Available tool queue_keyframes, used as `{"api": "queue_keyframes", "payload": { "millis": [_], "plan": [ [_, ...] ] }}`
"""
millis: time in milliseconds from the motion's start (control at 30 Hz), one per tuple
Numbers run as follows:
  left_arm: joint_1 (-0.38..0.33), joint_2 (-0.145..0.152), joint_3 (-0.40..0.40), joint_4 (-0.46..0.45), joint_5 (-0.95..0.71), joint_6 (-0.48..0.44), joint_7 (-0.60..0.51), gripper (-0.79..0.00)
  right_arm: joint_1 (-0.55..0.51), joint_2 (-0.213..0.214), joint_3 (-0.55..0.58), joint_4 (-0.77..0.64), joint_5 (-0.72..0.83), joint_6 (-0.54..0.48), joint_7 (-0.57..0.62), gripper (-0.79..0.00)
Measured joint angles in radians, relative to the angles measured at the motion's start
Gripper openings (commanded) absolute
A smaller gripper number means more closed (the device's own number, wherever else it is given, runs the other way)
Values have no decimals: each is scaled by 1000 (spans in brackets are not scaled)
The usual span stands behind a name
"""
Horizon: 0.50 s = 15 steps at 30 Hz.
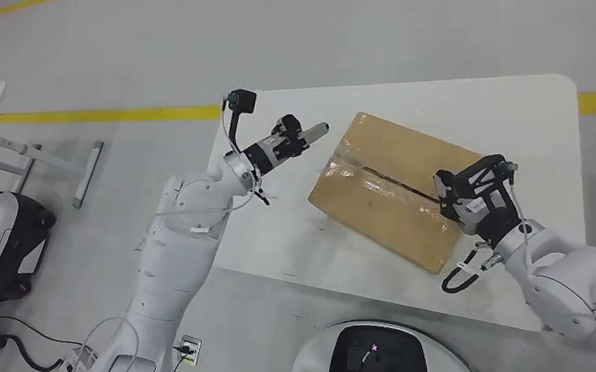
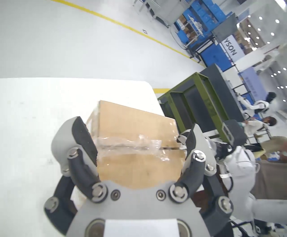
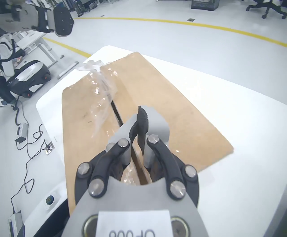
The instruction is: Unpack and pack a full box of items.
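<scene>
White table (image 1: 536,126) bears a taped box (image 1: 393,187); left jaws gape empty beside it, right jaws shut over its seam.

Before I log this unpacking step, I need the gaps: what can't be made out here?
Contents of the box: top view, closed flaps cover them.
The seam at its near end: right wrist view, the right hand covers it.
The box's end nearest the left hand: left wrist view, that hand blocks it.
</scene>
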Motion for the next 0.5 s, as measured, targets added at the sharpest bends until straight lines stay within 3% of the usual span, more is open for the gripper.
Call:
{"api": "queue_keyframes", "payload": {
  "millis": [333,500],
  "plan": [
    [82,7,-39,-5,144,24,115,0,125,-17,-120,86,59,-62,79,-345],
    [82,7,-38,-5,143,23,114,0,167,-25,-165,136,45,-45,111,-489]
  ]
}}
